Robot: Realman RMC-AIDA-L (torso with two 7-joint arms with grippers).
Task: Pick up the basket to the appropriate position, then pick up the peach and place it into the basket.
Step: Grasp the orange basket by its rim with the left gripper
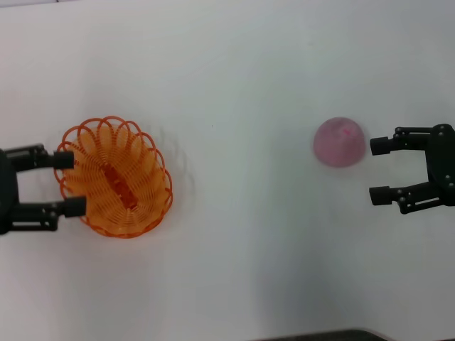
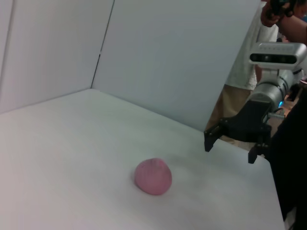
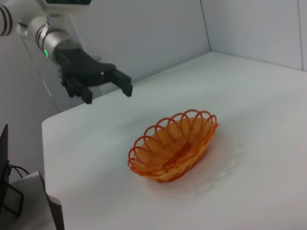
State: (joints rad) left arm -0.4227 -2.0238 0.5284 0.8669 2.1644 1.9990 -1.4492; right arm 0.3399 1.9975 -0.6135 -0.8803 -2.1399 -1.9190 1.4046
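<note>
From the head camera, the basket [image 1: 116,177] lies on the white table [image 1: 234,85] at nine o'clock with the left gripper [image 1: 69,183] spread wide over its outer rim, and the peach [image 1: 340,141] sits at three o'clock, the right gripper [image 1: 379,169] just beside it — fingers parted, grasping nothing. The left wrist camera shows the peach [image 2: 153,176] resting alone on the table, the right gripper [image 2: 229,148] raised near it. The right wrist camera shows the basket [image 3: 173,144] flat on the table and the left gripper [image 3: 106,86] poised above it — released, apart from the rim.
</note>
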